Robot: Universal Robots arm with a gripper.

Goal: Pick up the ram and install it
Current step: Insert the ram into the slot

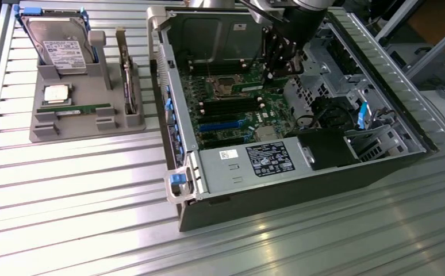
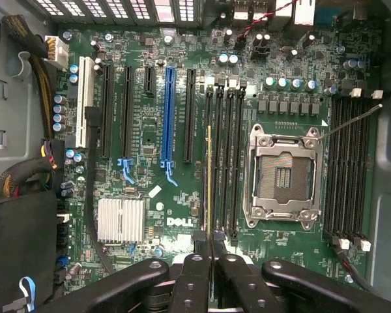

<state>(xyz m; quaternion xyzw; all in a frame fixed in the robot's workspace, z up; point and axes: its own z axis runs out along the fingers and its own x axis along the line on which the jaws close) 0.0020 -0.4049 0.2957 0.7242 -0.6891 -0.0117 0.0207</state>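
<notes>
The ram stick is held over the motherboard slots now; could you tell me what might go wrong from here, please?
1. The end effector grips the ram by one end, edge-on over the black memory slots; a slight tilt could make it miss its slot or seat unevenly.
2. The open processor socket lies right beside those slots, so a sideways slip might strike its exposed contacts.
3. The arm reaches deep inside the computer case, and its walls leave little room.
</notes>
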